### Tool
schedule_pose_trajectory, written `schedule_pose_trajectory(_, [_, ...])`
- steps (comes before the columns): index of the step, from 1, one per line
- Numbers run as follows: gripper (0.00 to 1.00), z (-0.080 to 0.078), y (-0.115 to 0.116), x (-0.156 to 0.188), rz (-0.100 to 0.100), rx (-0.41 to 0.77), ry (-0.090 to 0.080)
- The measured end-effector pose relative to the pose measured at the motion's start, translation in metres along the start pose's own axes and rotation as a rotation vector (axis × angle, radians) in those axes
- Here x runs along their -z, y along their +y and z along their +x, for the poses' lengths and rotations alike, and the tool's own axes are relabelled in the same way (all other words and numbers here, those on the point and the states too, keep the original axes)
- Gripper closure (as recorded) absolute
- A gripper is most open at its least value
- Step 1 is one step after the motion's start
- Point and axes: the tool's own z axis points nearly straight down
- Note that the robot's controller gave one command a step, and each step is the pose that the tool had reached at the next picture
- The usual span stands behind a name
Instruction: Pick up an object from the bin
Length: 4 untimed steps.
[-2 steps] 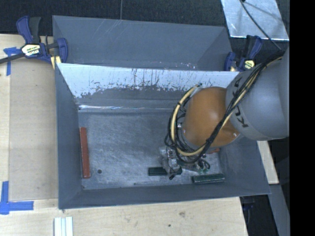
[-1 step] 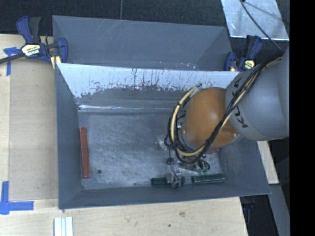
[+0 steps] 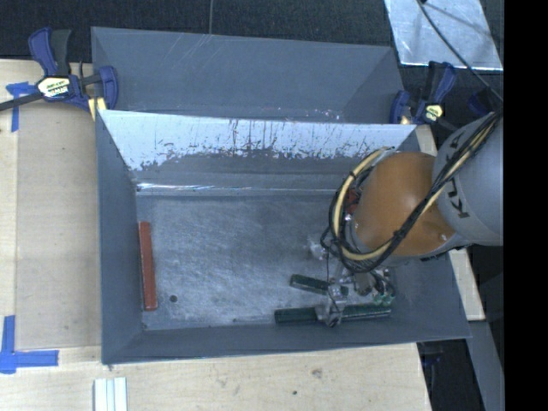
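Pincer (image 3: 341,302) low over dark stick (image 3: 295,316); grey bin floor (image 3: 231,247) scuffed.

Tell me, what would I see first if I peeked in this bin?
The robot's orange cover on the right of the grey bin, with its claw low beside a dark green bar near the front wall. Then a reddish-brown stick lying alone along the left wall.

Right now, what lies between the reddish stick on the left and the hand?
In the camera view, mostly bare bin floor: only a small dark speck beside the reddish stick, and a dark green bar by the hand.
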Motion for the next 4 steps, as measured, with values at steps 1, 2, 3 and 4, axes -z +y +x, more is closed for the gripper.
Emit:
schedule_pose_trajectory(1, [1.00, 0.000, 0.002, 0.000, -0.002, 0.003, -0.001])
schedule_pose_trajectory(2, [0.00, 0.000, 0.002, 0.000, -0.002, 0.003, 0.000])
schedule_pose_trajectory(3, [1.00, 0.000, 0.002, 0.000, -0.002, 0.003, 0.001])
schedule_pose_trajectory(4, [1.00, -0.028, 0.006, 0.147, 0.000, 0.007, -0.014])
